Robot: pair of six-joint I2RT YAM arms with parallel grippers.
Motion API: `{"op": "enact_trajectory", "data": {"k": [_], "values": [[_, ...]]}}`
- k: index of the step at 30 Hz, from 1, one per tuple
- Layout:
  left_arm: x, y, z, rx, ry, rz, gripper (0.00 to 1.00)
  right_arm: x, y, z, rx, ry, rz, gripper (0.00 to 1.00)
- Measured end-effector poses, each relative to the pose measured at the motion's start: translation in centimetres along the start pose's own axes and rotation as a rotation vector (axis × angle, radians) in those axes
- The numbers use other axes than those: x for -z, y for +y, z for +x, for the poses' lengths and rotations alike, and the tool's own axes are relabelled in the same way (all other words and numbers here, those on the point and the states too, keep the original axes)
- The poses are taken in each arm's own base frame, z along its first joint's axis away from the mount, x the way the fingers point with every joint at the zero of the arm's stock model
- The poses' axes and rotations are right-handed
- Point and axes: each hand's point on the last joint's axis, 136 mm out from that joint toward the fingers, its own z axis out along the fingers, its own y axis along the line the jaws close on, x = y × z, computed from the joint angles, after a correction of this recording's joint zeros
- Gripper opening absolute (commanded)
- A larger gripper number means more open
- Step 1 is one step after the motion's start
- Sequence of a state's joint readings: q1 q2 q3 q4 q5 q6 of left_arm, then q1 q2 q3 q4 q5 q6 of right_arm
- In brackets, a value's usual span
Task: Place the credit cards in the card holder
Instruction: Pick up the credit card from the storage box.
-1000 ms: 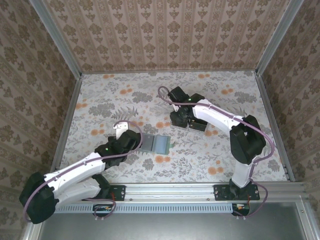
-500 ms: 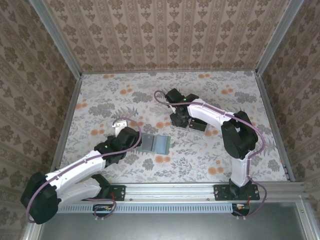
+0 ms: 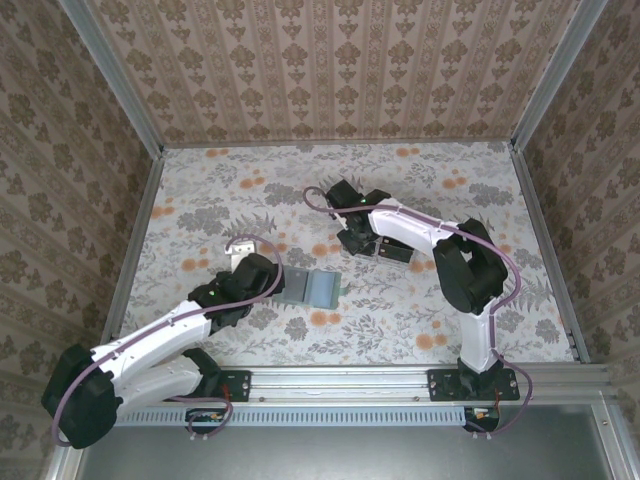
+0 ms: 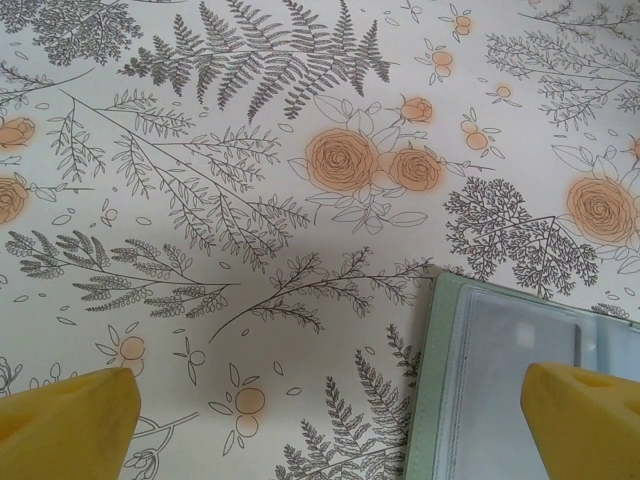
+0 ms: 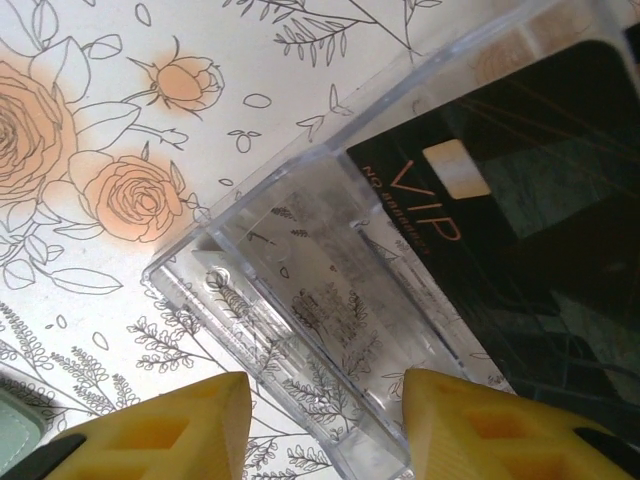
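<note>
The left tool (image 4: 325, 410) hangs wide open over the counter (image 4: 200, 150), one finger (image 4: 585, 420) above the grey-green card holder (image 4: 480, 380). Farther off, the right tool (image 5: 325, 425), half-open, straddles a wall of the clear tray (image 5: 300, 270) holding black credit cards (image 5: 560, 180).

right arm (image 3: 425, 230) elbow drawn leftward; right end effector (image 5: 320, 425) narrowed slightly

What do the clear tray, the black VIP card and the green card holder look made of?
Tray: clear rigid plastic, glossy; the floral table shows through its walls. Card: looks like black plastic, smooth and slightly shiny, with copper VIP lettering. Card holder: matte grey-green, probably faux leather or vinyl, with a hazy clear pocket window.
</note>
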State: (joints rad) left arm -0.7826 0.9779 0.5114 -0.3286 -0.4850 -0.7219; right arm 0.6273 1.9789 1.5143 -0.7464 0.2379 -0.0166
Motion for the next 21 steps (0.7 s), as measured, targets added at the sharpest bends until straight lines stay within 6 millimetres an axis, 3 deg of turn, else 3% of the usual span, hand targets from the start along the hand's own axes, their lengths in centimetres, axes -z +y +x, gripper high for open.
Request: {"op": "enact_trajectory", "data": {"k": [7,21], "values": [[-0.05,-0.05,-0.13,0.009,-0.002,0.005,1.0,0.19,0.47,0.24,0.027,0.011,-0.003,0.34],[-0.1,-0.21,-0.37,0.022,-0.008,0.015,1.0,-0.14,-0.28,0.52,0.058,0.027,0.046,0.29]]}}
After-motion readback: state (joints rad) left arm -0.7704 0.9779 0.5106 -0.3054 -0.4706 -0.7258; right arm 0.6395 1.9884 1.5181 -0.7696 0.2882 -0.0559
